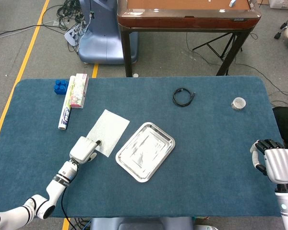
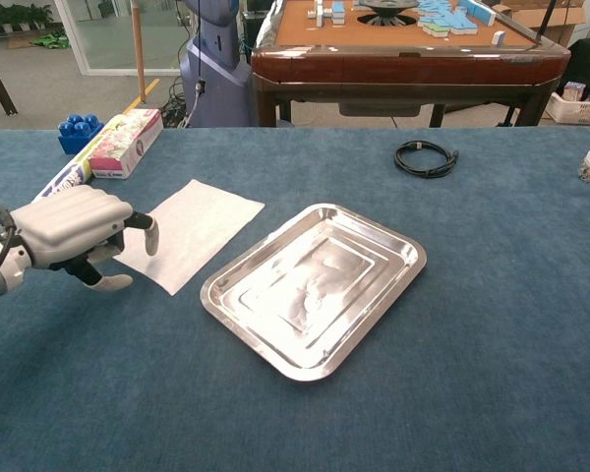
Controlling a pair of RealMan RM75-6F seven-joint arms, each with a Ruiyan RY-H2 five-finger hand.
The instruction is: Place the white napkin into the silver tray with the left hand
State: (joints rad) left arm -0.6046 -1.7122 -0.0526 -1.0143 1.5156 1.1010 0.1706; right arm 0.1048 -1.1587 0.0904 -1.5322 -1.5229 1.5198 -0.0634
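Note:
The white napkin (image 1: 109, 130) (image 2: 195, 227) lies flat on the blue table, just left of the silver tray (image 1: 169, 139) (image 2: 409, 258), which holds nothing. My left hand (image 1: 84, 149) (image 2: 71, 235) sits at the napkin's near-left corner. One fingertip (image 2: 151, 239) reaches down onto the napkin's edge, and the thumb (image 2: 111, 283) rests on the cloth below it, apart from the finger. The napkin is not lifted. My right hand (image 1: 274, 162) hovers at the table's right edge, far from both, holding nothing, and shows only in the head view.
A boxed roll (image 1: 67, 111), a tissue pack (image 1: 79, 90) (image 2: 126, 143) and blue blocks (image 1: 61, 86) (image 2: 77, 128) lie at the back left. A black cable coil (image 1: 183, 97) (image 2: 425, 157) and a small clear tub with a white lid sit at the back right.

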